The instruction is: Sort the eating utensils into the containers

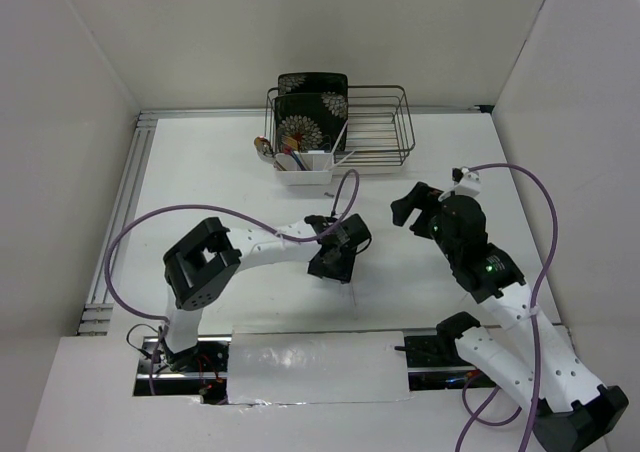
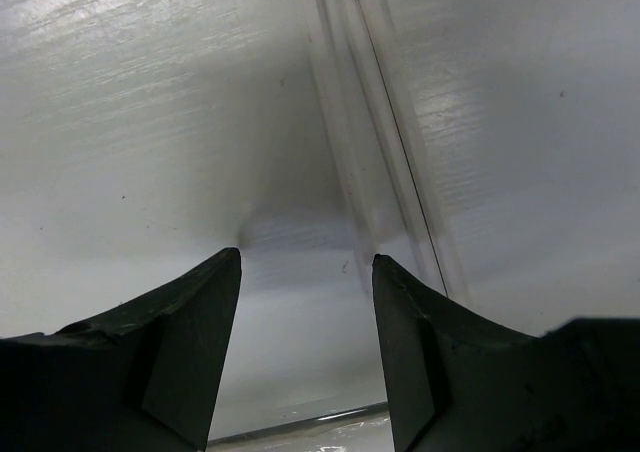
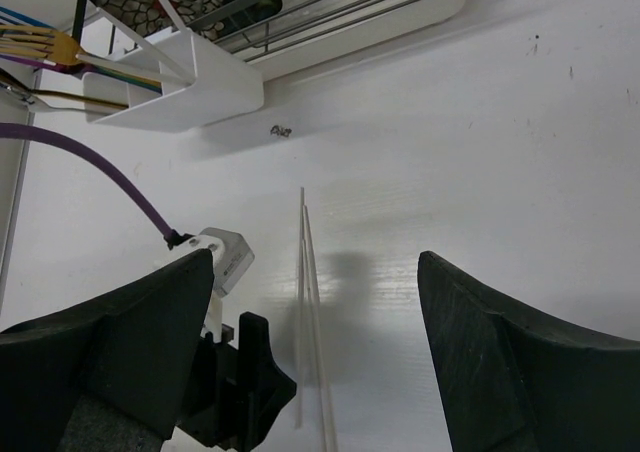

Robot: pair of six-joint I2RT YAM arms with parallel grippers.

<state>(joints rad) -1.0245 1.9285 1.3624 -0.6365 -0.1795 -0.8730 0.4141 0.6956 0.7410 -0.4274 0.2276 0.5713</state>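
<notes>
Nearly done, we reckon: most eating utensils [image 1: 290, 152] are in the white caddy [image 3: 215, 87] at the wire rack's [image 1: 375, 122] front-left corner. We see a gold fork [image 3: 40, 44], iridescent handles and a pale stick poking up; compartments we can't tell apart. One pair of chopsticks [image 3: 301, 272] is left, flat on the table [image 1: 200, 192]. Our left gripper [image 2: 305, 262] sits low over them, jaws apart, nothing clamped. Our right gripper [image 3: 315, 257] hovers near, wide and empty.

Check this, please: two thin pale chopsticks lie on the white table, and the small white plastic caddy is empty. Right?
Not empty: the small white plastic caddy holds a gold metal fork, as the right wrist view shows. The two thin pale chopsticks do lie on the white table.
</notes>
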